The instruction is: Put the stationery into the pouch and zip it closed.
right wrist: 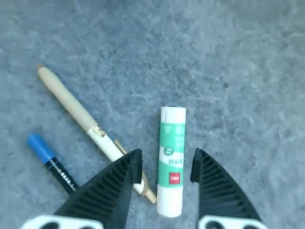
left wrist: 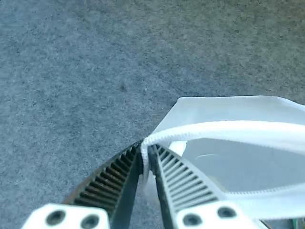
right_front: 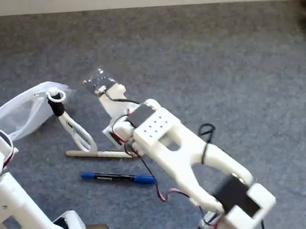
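Clamping the white zipper band of the pouch (left wrist: 228,112), the left gripper (left wrist: 145,153) had its ribbed fingers pressed together on the fabric, and the pouch mouth gaped open just beside them. The pouch was held up above the grey carpet (right_front: 218,58). At the pouch's corner lay a white looped object (right_front: 81,134) with a black part; what it was could not be told. Farther from the pouch lay the beige pen (right_front: 94,152), and beyond that the blue pen (right_front: 118,177), both outside the pouch. The right gripper (right wrist: 165,160) was apart from the pouch, its fingers spread, with the glue stick (right wrist: 172,129) between them. They were not touching the stick. The stick lay just beside the beige pen's clip end.
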Controlling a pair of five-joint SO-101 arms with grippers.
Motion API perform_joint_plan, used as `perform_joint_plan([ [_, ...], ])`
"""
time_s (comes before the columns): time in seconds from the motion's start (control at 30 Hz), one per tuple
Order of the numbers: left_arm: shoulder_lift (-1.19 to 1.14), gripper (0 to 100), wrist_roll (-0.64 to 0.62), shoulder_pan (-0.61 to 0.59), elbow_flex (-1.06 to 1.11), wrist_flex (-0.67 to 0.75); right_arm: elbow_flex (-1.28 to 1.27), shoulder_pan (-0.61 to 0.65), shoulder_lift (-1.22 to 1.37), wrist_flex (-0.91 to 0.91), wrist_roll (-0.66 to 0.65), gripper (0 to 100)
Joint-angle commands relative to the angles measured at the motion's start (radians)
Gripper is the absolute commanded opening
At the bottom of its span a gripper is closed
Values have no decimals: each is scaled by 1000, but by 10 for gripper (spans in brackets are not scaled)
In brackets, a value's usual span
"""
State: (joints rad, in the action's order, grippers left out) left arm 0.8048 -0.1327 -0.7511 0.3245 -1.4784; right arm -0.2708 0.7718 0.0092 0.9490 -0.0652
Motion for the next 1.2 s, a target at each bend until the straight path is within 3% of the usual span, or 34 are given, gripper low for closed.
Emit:
perform_joint_plan([
  [0.0, 21, 7, 11, -16, -5, 23, 136, -16, 87, 2, 9, 163],
  [0.77, 21, 7, 11, -12, -5, 17, 390, -73, 487, 4, 2, 161],
  [1.0, 21, 7, 11, -12, -5, 17, 390, -110, 487, 5, -2, 40],
  [1.17, 21, 7, 11, -12, -4, 17, 384, -127, 487, 10, -140, 34],
])
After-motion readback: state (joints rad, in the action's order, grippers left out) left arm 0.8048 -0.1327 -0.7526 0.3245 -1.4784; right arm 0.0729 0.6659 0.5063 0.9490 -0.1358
